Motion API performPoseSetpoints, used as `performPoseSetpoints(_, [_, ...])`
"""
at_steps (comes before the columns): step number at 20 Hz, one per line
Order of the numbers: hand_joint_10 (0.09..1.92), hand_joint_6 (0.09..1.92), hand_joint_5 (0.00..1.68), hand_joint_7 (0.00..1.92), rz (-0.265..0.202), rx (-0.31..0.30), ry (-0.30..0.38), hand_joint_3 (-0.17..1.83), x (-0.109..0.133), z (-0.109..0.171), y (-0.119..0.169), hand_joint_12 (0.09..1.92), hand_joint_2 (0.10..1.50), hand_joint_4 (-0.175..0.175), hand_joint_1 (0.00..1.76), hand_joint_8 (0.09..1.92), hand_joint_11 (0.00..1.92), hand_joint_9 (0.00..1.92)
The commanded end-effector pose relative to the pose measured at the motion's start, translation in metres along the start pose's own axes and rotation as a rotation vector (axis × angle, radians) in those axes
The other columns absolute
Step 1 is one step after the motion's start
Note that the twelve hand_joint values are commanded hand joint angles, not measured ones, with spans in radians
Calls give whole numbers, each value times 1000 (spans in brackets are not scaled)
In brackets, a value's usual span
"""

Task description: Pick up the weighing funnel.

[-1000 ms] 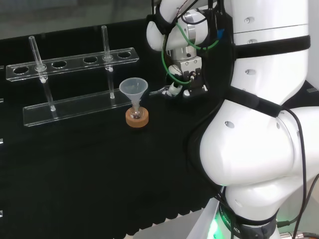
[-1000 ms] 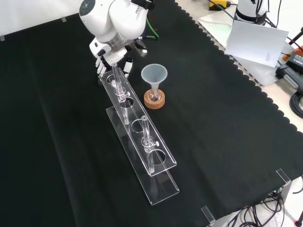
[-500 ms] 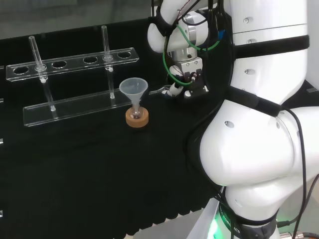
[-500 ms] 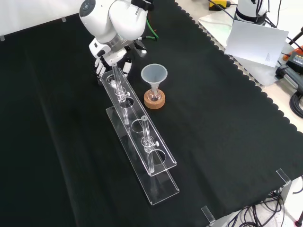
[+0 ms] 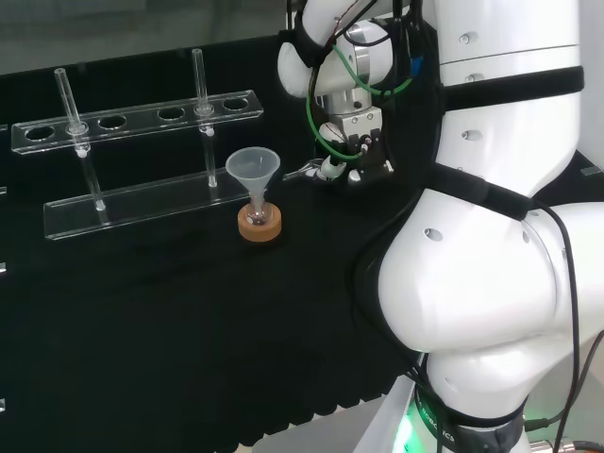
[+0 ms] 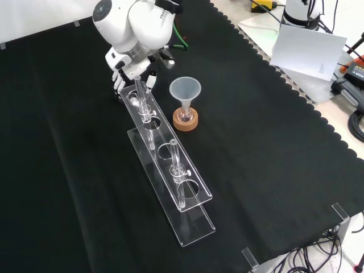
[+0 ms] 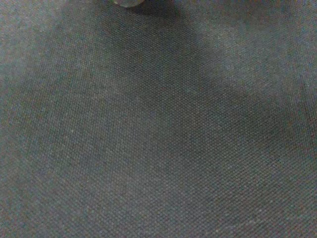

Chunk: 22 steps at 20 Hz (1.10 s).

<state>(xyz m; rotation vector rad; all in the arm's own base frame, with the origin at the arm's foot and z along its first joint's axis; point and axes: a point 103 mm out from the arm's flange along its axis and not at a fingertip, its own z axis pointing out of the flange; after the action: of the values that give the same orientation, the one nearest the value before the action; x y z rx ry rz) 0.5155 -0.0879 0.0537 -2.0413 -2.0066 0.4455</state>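
Observation:
The weighing funnel is a small clear piece low over the cloth. In the head view it pokes out to the left of my hand, just right of the big funnel. Its right end runs in between my curled fingertips, which pinch it. In the front view the hand hangs under the white wrist link behind the far end of the rack, its fingers bent down toward the cloth. The wrist view has black cloth close up and a blurred grey round spot.
The big funnel stands in a small flask on a cork ring beside the hand. A clear tube rack with two glass tubes runs from the hand toward the front view's bottom. The arm's white links take up the head view's right.
The hand has only edged slightly left in the front view. The clear piece has stayed at the fingertips. The funnel and rack have not moved.

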Motion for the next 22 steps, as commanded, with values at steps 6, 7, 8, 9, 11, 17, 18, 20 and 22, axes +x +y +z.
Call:
performPoseSetpoints(6, [447,571,504,444,-45,31,-3,-175,12,0,0,1239,977,-18,954,665,561,826])
performPoseSetpoints(7, [445,565,488,439,-50,35,0,-175,14,1,0,1239,974,-20,953,664,559,822])
performPoseSetpoints(8, [445,557,470,434,-51,36,2,-175,14,1,0,1239,970,-22,952,663,555,818])
performPoseSetpoints(9, [444,551,456,429,-46,38,-1,-175,15,2,0,1240,967,-24,951,662,552,814])
performPoseSetpoints(11, [443,540,436,421,-40,41,-6,-175,16,2,1,1241,963,-27,950,662,543,807])
performPoseSetpoints(17, [446,538,445,413,-28,47,-7,-175,10,3,1,1247,960,-28,944,664,533,800])
performPoseSetpoints(18, [447,538,447,412,-27,47,-6,-175,9,3,1,1248,960,-28,944,664,532,800])
performPoseSetpoints(20, [448,539,449,412,-26,49,-6,-175,10,3,1,1248,959,-28,943,665,532,799])
performPoseSetpoints(22, [448,538,450,411,-27,50,-7,-175,9,3,1,1249,959,-28,942,665,531,798])
